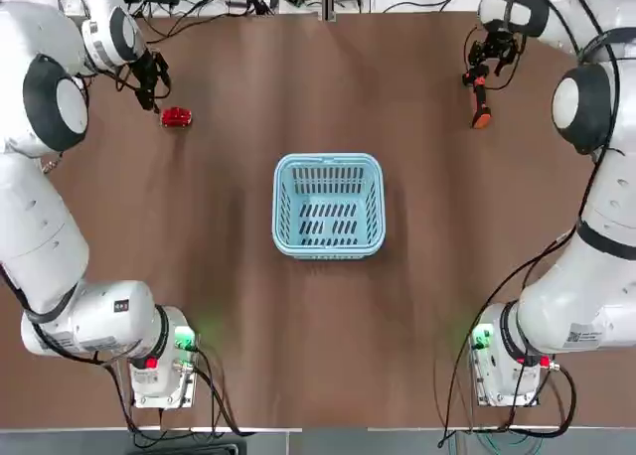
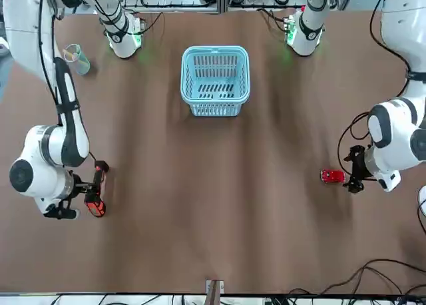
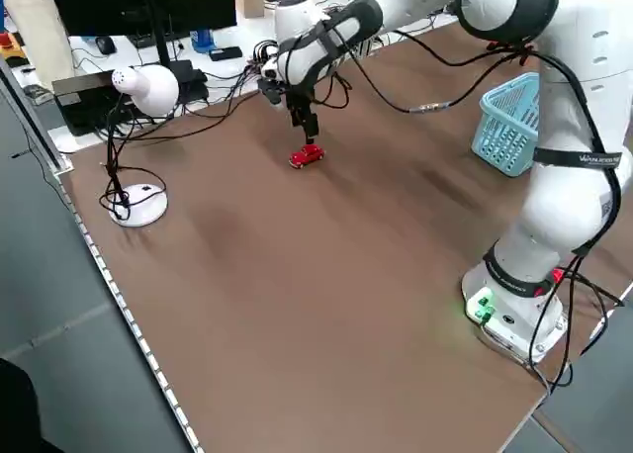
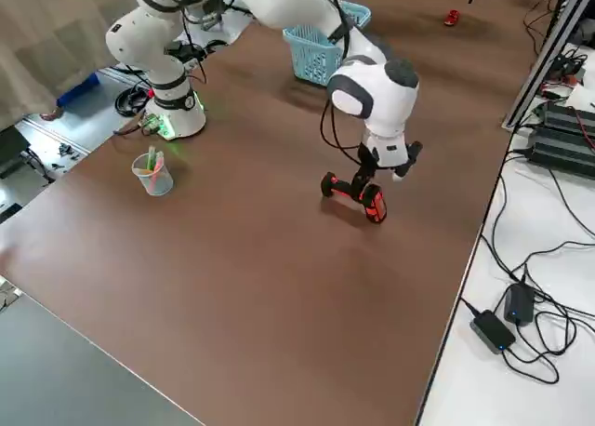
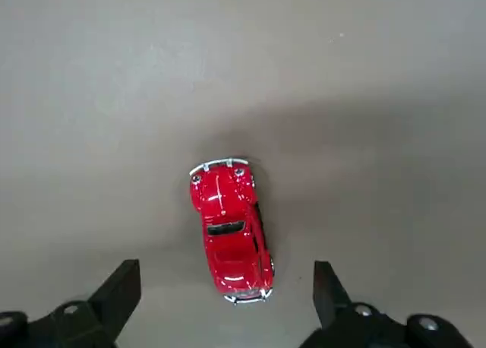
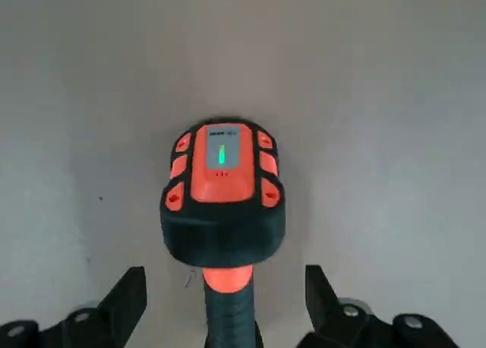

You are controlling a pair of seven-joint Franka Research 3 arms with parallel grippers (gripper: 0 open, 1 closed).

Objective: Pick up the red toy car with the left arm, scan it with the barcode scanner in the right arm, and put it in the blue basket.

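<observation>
Glossy red toy car (image 5: 229, 229) sits upright on the table; left hand (image 5: 226, 302) open, right hand (image 6: 219, 306) open.

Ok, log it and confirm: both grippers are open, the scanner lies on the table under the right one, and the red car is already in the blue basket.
Not right about the red toy car: the top view shows it on the table by the open left gripper, well away from the blue basket. The barcode scanner does lie on the table under the open right gripper.
</observation>
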